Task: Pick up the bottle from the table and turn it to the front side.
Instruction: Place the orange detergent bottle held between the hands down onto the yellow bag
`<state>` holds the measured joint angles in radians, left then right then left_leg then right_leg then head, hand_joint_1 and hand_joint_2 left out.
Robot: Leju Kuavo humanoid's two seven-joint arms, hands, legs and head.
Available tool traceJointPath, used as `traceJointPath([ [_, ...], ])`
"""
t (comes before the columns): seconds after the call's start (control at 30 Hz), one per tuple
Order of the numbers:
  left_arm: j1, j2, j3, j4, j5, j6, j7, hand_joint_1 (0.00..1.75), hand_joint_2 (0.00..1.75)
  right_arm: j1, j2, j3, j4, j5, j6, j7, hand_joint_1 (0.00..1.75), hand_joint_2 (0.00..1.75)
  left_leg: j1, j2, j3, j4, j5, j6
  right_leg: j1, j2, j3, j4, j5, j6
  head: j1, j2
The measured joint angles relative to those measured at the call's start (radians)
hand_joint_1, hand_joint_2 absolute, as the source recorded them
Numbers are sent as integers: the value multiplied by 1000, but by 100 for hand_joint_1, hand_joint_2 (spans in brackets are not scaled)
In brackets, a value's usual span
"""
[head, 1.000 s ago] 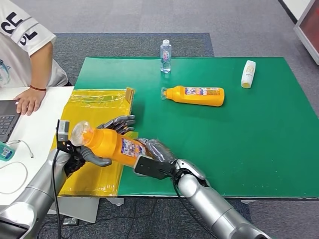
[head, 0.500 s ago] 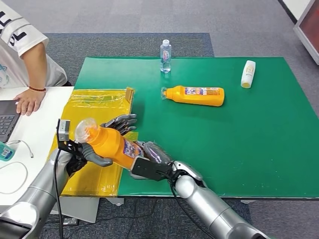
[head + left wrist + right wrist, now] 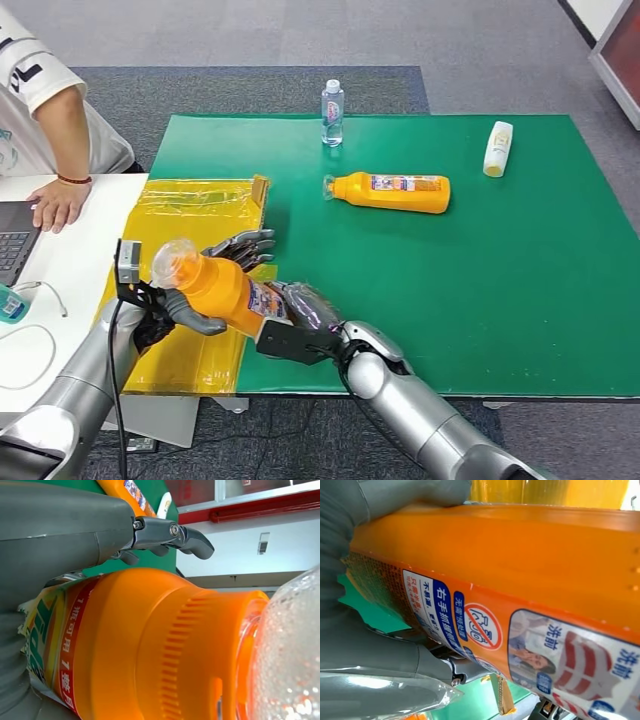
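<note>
Holding: bottle [image 3: 219, 288] lifted off table [image 3: 468, 300], gripped by your right hand [image 3: 302, 312] (left hand still open); turning unfinished.

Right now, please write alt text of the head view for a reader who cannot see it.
The right robot hand holds an orange bottle above a yellow bag. A second orange bottle lies on the green mat.
</note>
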<state>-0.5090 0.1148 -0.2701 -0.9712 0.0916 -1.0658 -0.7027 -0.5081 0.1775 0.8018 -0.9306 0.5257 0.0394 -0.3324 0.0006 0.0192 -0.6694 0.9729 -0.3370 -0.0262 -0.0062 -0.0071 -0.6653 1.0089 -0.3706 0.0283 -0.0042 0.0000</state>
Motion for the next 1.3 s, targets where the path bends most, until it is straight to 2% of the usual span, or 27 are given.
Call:
traceJointPath([
  [0.13, 0, 0, 0, 0, 0, 0, 0, 0, 175, 0, 0, 3, 2, 1, -4, 1, 175, 175, 0, 0, 0, 0, 0, 0, 0, 0, 0, 0, 0, 0, 0, 0],
  [0.17, 0, 0, 0, 0, 0, 0, 0, 8, 175, 0, 1, 3, 2, 1, -4, 1, 175, 175, 0, 0, 0, 0, 0, 0, 0, 0, 0, 0, 0, 0, 0, 0],
  [0.27, 1, 0, 0, 0, 0, 3, 0, 134, 175, 0, 2, 4, 3, 9, -15, 6, 175, 175, 0, 0, 0, 0, 0, 0, 0, 0, 0, 0, 0, 0, 0, 0],
  [0.3, 2, 0, 0, 0, 0, 6, 0, 170, 175, -1, 2, 5, 4, 14, -22, 11, 175, 175, 0, 0, 0, 0, 0, 0, 0, 0, 0, 0, 0, 0, 0, 0],
  [0.33, 3, 0, 0, 0, 0, 8, 0, 175, 175, -1, 3, 5, 6, 20, -29, 15, 175, 175, 0, 0, 0, 0, 0, 0, 0, 0, 0, 0, 0, 0, 0, 0],
  [1.3, 80, -17, 33, -60, -14, 34, 0, 175, 175, 3, 17, 12, 41, 24, -45, 23, 175, 175, 0, 0, 0, 0, 0, 0, 0, 0, 0, 0, 0, 0, 0, 0],
])
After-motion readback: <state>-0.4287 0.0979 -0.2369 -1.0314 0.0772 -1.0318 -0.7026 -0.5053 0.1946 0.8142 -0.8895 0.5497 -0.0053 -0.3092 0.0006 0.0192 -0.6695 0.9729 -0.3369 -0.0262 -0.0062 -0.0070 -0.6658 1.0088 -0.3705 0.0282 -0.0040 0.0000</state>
